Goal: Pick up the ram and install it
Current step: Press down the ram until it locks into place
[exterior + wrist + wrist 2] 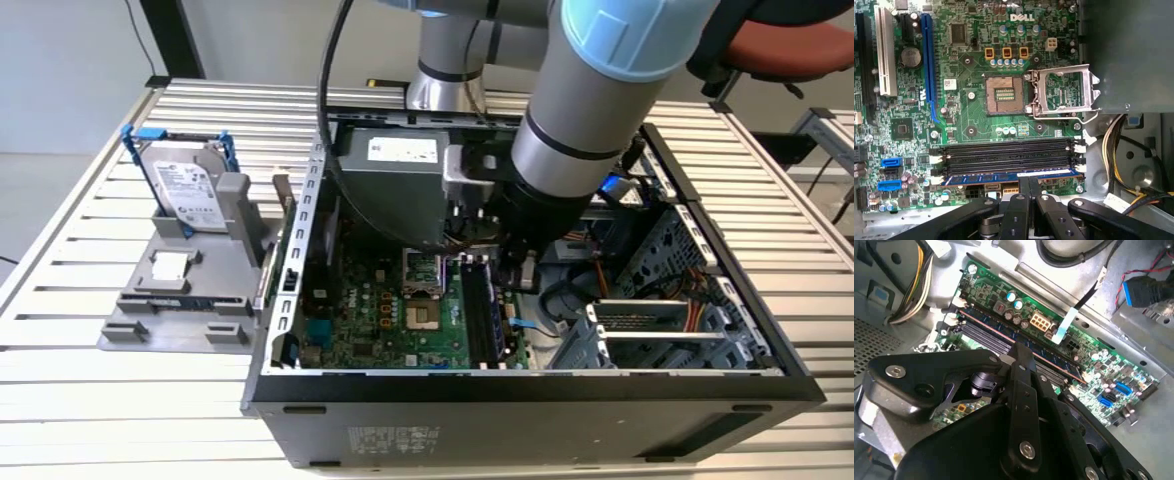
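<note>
The open computer case [534, 385] lay on the slatted table [80, 250], and the arm reached down inside it over the motherboard [979, 115]. The ram [1009, 177] already stood in the outermost memory slot at the board's edge, beside three empty black slots [1004, 155]. The gripper [1029, 187] sat at the stick's middle, its fingers [1023, 356] closed together above it; whether the stick was fully latched I cannot tell.

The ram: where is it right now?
In both wrist views the ram stands in the outermost memory slot of the motherboard, beside the empty slots, directly under the gripper.
</note>
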Controlling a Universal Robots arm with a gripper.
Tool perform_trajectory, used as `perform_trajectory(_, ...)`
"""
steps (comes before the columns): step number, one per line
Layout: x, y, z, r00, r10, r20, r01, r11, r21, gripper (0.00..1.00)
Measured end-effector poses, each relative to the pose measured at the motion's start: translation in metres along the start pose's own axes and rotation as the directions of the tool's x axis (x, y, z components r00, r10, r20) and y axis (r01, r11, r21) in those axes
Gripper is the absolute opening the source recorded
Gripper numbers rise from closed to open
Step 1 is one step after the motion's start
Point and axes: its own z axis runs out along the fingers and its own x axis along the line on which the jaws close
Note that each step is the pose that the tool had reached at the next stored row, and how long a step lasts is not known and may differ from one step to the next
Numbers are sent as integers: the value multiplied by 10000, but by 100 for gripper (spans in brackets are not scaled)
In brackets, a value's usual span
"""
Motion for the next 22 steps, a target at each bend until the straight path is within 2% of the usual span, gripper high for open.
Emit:
perform_trajectory(1,0,-11,9,9987,-502,-17,502,9987,-46,0)
perform_trajectory(2,0,-11,14,9981,-621,-18,621,9981,-56,0)
perform_trajectory(6,5,-23,22,9980,-637,-19,637,9979,-62,0)
perform_trajectory(22,61,-45,303,9980,-634,-38,634,9980,-66,0)
